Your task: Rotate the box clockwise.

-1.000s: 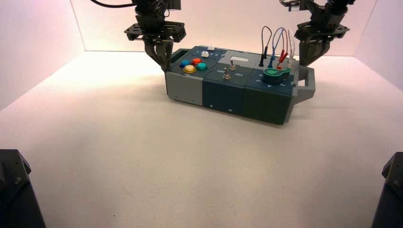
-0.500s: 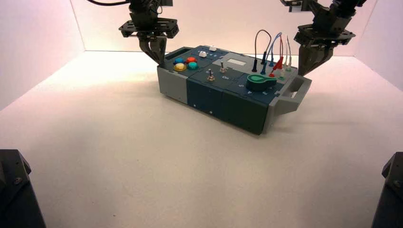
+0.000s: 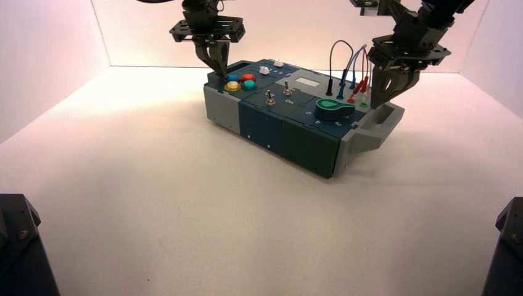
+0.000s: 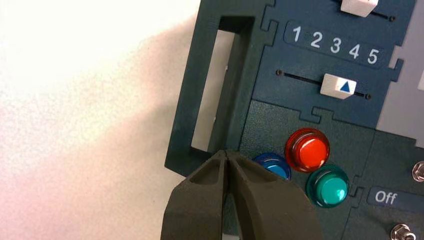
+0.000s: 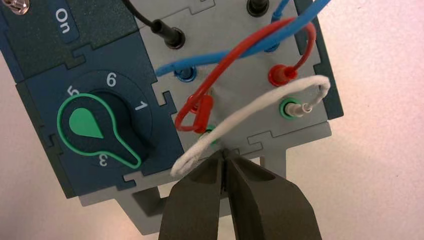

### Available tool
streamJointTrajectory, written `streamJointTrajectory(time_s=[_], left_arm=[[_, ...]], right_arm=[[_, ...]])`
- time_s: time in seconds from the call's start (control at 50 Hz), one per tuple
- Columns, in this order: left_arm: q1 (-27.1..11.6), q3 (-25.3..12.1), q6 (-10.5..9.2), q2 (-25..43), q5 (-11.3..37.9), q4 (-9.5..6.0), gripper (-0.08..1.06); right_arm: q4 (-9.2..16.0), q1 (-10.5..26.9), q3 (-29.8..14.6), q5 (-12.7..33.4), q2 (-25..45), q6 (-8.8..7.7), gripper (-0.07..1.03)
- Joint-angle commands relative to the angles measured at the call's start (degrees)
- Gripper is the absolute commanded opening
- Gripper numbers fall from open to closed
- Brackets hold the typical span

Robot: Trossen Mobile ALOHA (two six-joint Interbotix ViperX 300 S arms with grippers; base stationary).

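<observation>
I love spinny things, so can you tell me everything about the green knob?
The green knob is teardrop-shaped, with a bright raised rim and a lighter green patch on top. It looks like plastic. It sits on the box's dark blue panel, its narrow end between 1 and 3. Neither gripper touches it.

Both arms angled inward from the far side, left pincer (image 4: 225,152) and right pincer (image 5: 223,151) closed, pointing downward

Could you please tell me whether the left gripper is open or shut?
The left gripper is shut: in the left wrist view its two fingertips meet above the box.
</observation>
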Motion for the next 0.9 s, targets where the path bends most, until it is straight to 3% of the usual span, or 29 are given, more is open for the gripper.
streamJointTrajectory(time_s=[0.02,0.42,0.52,0.66,0.9], left_arm=[[0.18,-1.41,0.53,-1.85,0.00,0.09,-0.03],[0.62,-0.70,1.32,-6.24,1.23,0.09,-0.03],[0.62,-0.18,1.32,-7.21,2.55,0.09,-0.03],[0.62,2.46,1.32,-9.49,3.96,0.09,-0.03],[0.62,8.88,0.97,-13.10,6.68,-0.35,-0.03]], right_arm=[[0.00,0.26,-0.09,-0.09,-2.37,0.44,-0.02],[-0.44,0.00,1.14,2.02,-7.82,2.11,-0.02],[-1.76,-0.88,1.41,1.41,-7.91,2.81,-0.02],[-3.52,-2.90,1.23,-0.53,-7.21,5.01,-0.02],[-4.39,-4.22,0.35,-4.48,-5.10,6.24,-0.02]])
